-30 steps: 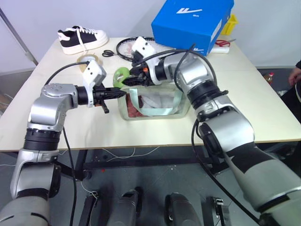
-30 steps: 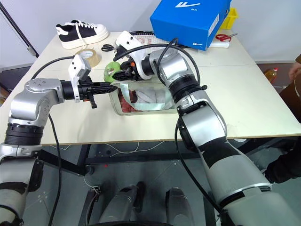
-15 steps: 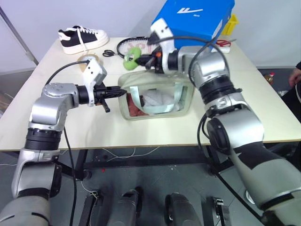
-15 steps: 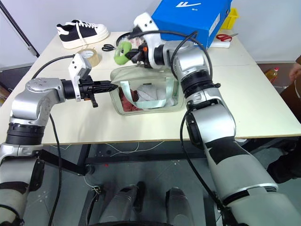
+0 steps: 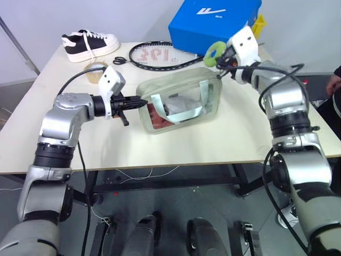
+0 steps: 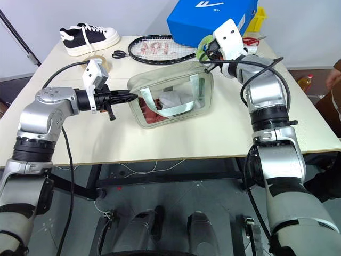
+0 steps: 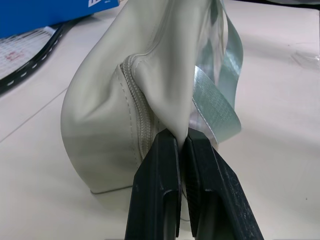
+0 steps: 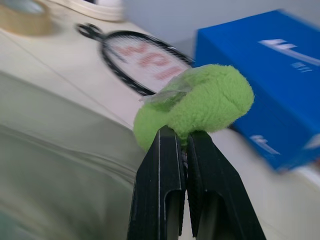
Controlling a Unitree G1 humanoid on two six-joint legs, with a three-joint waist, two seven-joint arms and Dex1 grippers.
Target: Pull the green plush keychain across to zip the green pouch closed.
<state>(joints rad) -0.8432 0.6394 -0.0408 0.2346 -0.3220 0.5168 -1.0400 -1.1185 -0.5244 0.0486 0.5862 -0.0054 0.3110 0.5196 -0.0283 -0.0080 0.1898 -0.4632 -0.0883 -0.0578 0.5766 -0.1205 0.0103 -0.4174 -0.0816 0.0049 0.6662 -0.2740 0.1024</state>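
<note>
Soft sage-green pouch (image 5: pixel 178 98) sitting mid-desk (image 5: pixel 160 144), boxy but squashed, tipped a bit, clear plastic window facing front with something white and something reddish showing through. One flat mint ribbon strap (image 5: pixel 181 109) draped over that window, woven-looking and slightly shiny up close. Matte, smooth fabric on the end panel, stitched seam and fine zipper teeth curving down it.

Left gripper (image 7: pixel 182 145) at the pouch's left end, black fingers (image 7: pixel 160 190) squeezed together on a fold of that fabric right by the seam. Fingers long, flat, hard plastic, basically no gap.

Right gripper (image 8: pixel 182 137) up off the pouch's right top corner, near the blue box. Fingers (image 8: pixel 160 185) clamped tight on the keychain (image 8: pixel 200 107), a fuzzy lime-green oval, fleecy like a tennis ball, with a little clear tag stuck on one side. Keychain poking out past the fingertips, just above and beside the pouch's right end (image 5: pixel 216 53).

Rest of the desk: pale, smooth top. Glossy blue cardboard shoebox (image 5: pixel 213 21) with a white logo at the back. Racket (image 5: pixel 160 55) with a thin black oval frame and white strings with red lettering, lying flat behind the pouch. Black-and-white canvas sneaker (image 5: pixel 88 42) at the back left, tan tape roll (image 5: pixel 96 69) and black-handled scissors (image 5: pixel 121 60) near it. Red-handled scissors (image 6: pixel 251 40) by the box.
</note>
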